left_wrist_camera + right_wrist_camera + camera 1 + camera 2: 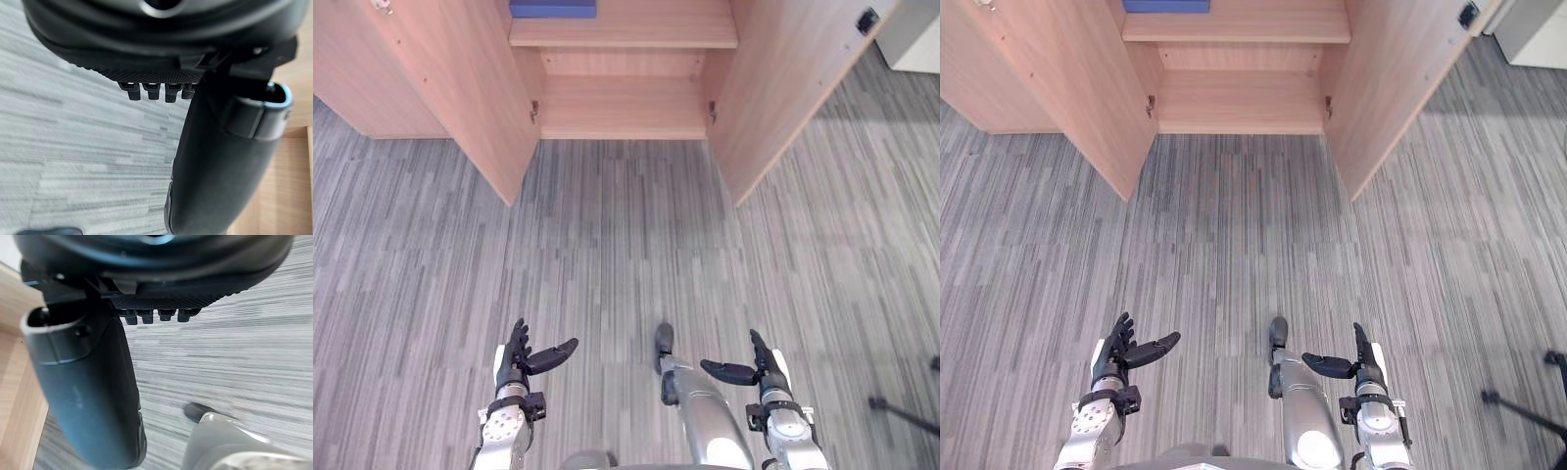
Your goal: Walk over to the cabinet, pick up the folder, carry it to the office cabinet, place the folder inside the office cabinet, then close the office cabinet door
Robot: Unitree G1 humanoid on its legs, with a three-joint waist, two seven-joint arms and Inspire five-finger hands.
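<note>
The left robot hand (524, 357) at lower left and the right robot hand (752, 370) at lower right are held open and empty, fingers straight, above the striped floor (626, 245). Well beyond them, at the top edge, the blue folder (552, 8) lies on a shelf (646, 29) inside the cabinet (626, 108), between the left door (460, 78) and the right door (783, 78), both standing open. A door edge could be struck if the approach drifts sideways, and the folder could be pushed deeper by straight fingers.

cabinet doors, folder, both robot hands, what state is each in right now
left door: open, swung outward
right door: open, swung outward
folder: lying flat on the cabinet shelf
left robot hand: open, holding nothing
right robot hand: open, holding nothing
</note>
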